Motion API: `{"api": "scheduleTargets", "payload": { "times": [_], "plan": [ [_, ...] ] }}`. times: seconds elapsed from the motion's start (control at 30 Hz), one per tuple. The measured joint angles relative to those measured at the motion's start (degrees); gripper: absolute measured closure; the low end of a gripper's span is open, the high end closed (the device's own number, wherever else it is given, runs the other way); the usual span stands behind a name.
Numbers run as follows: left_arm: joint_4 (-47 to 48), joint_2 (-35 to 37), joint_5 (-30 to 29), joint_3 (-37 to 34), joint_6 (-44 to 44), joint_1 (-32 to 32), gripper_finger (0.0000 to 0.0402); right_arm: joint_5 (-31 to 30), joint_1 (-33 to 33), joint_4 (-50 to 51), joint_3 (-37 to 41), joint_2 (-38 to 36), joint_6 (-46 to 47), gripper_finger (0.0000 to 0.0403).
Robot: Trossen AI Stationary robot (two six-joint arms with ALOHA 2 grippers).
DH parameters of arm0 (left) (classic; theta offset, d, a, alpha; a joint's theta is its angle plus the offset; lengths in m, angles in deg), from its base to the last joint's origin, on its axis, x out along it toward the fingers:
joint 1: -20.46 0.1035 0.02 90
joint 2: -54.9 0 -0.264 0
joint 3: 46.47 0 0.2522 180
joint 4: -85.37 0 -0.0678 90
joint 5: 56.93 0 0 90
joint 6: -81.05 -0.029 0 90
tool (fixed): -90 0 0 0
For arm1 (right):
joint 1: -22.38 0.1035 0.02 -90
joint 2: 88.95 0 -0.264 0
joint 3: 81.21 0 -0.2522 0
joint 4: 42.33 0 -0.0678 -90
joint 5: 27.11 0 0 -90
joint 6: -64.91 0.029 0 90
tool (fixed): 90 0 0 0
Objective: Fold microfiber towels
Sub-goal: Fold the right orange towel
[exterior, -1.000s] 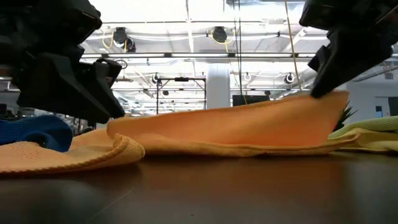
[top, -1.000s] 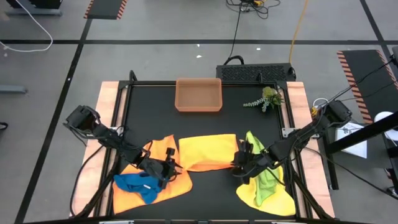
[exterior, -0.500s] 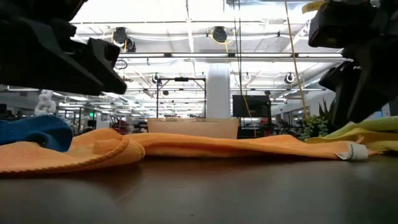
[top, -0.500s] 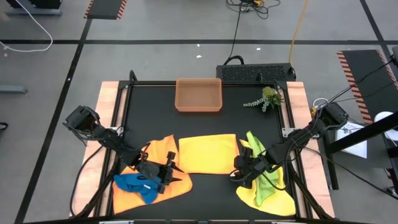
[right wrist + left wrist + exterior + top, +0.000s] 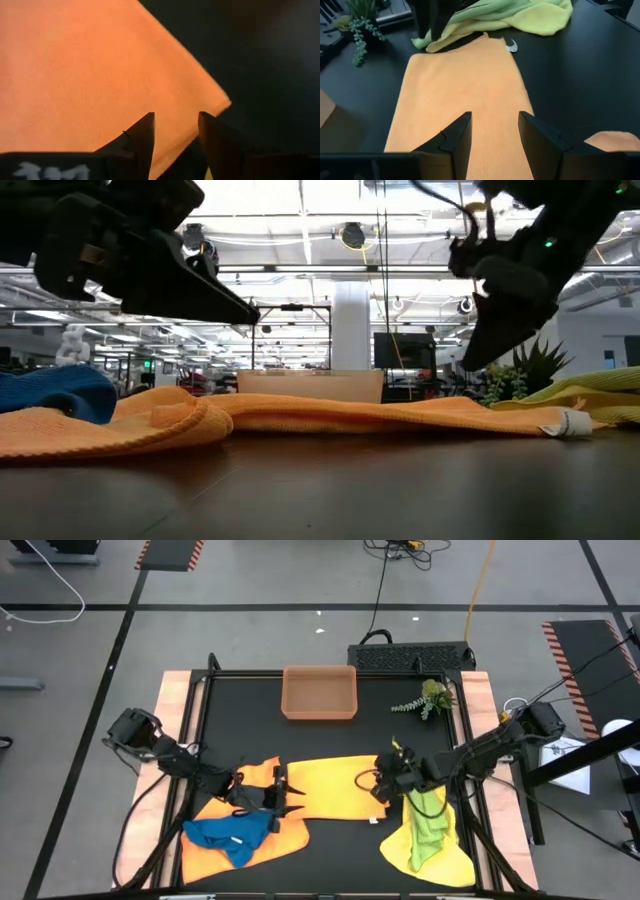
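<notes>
Folded yellow towel [image 5: 333,786] lies flat mid-table. Left gripper [image 5: 281,790] and right gripper [image 5: 378,783] hover at its two ends, jaws parted, empty. Orange towel [image 5: 250,830] (blue towel [image 5: 230,837] atop) left; lime towel [image 5: 428,825] right; tray [image 5: 319,693] behind.

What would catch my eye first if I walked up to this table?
Bright cloths on the black table: a yellow towel lies flat in the middle near the front, with an open gripper at each end, the left gripper and the right gripper, neither holding it. An orange towel with a blue towel on it lies front left, and a green towel on another yellow one front right.
</notes>
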Motion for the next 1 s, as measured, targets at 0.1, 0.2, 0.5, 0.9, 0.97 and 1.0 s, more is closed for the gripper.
{"api": "scheduleTargets", "payload": {
  "times": [0.1,0.2,0.5,0.9,0.97,1.0],
  "plan": [
    [-0.54,0.00,0.22,0.00,-0.01,0.58,0.0238,3.04,-2.76,-2.27,1.68,0.00,-1.95,0.0242],
    [-0.78,0.00,0.21,0.00,0.00,1.01,0.0238,3.28,-4.51,-5.02,3.75,0.02,-3.98,0.0230],
    [-1.27,0.00,0.21,0.00,-0.21,3.49,0.0238,3.49,-6.13,-10.58,8.68,0.02,-4.50,0.0223],
    [-3.16,0.00,0.22,0.00,2.14,5.95,0.0238,6.47,-5.64,-10.71,9.06,0.02,-1.79,0.0222],
    [-3.16,0.00,0.68,0.00,2.58,6.05,0.0238,6.47,-5.64,-10.71,9.06,0.02,-1.29,0.0222],
    [-3.14,0.00,0.67,0.00,2.56,6.03,0.0238,6.47,-5.66,-10.71,9.06,0.02,-0.98,0.0222]
  ]
}}
